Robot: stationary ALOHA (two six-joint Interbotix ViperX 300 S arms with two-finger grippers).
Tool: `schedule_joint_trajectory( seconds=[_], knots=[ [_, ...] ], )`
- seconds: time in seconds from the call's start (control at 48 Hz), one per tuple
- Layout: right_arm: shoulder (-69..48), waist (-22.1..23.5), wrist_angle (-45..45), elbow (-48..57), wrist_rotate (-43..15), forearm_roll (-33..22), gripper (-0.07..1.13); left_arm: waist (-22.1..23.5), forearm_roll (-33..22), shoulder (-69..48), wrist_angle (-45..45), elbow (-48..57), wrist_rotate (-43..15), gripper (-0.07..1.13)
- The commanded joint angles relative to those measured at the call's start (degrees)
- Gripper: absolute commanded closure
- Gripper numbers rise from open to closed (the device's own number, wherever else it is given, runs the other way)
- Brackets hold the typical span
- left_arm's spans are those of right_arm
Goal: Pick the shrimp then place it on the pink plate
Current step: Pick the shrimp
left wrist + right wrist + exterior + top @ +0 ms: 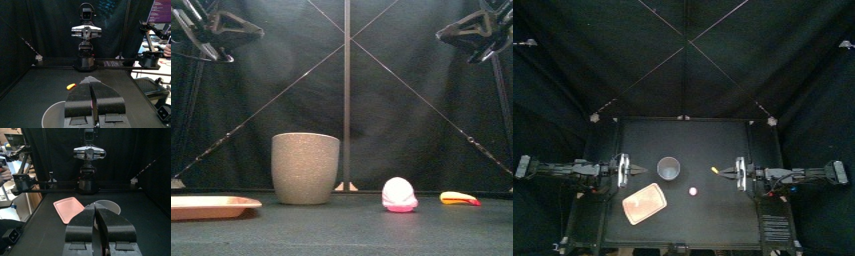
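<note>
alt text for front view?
A small yellow-and-red shrimp lies at right, a pink-and-white toy left of it, a tall grey speckled cup left of centre. The pink tray lies far left; both arms hang overhead.

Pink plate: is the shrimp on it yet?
No, the shrimp lies on the table, far from the pink plate.

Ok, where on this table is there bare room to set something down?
Bare table lies behind the grey cup toward the back edge, and at the front right, beyond the pink tray and pink-white toy. The middle, among cup, toy and shrimp, is crowded.
</note>
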State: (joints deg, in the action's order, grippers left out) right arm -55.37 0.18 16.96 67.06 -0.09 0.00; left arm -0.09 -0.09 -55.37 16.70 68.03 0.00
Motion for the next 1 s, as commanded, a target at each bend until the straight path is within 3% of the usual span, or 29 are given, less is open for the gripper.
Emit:
schedule_joint_trajectory(
  seconds=[0.021, 0.188, 0.375, 0.479, 0.562, 0.646, 0.771, 1.0],
  knots=[
    [1.76, 0.62, -0.35, 0.26, -0.35, 0.09, 1.02, -0.62, -0.35, 0.79, -3.34, -1.23, 0.00, 1.03],
    [4.57, 3.60, -3.43, 0.35, -2.37, 2.72, 1.02, -1.32, -0.35, 0.79, -6.68, -2.11, -0.26, 1.04],
    [8.17, 10.37, -9.67, 0.35, -6.86, 13.01, 0.98, -3.87, -0.44, 0.79, -9.93, -2.90, -0.26, 1.04],
    [10.11, 13.62, -16.17, 0.35, -7.65, 15.64, 0.82, -4.48, -0.44, 0.79, -10.11, -2.81, -0.18, 1.04],
    [11.60, 14.94, -19.86, 0.26, -7.82, 16.61, 0.63, -4.48, -0.44, 0.79, -10.11, -2.81, -0.26, 1.04],
    [13.45, 15.64, -21.18, 0.26, -7.91, 18.46, 0.40, -4.48, -0.44, 0.79, -10.11, -2.72, -0.26, 1.04],
    [16.88, 16.26, -21.80, 0.35, -7.82, 20.57, 0.18, -4.48, -0.35, 0.79, -10.02, -2.64, -0.26, 1.04],
    [26.19, 18.28, -22.94, 0.18, -7.73, 20.74, 0.15, -4.48, -0.35, 0.79, -9.76, -2.46, -0.26, 1.04]
  ],
)
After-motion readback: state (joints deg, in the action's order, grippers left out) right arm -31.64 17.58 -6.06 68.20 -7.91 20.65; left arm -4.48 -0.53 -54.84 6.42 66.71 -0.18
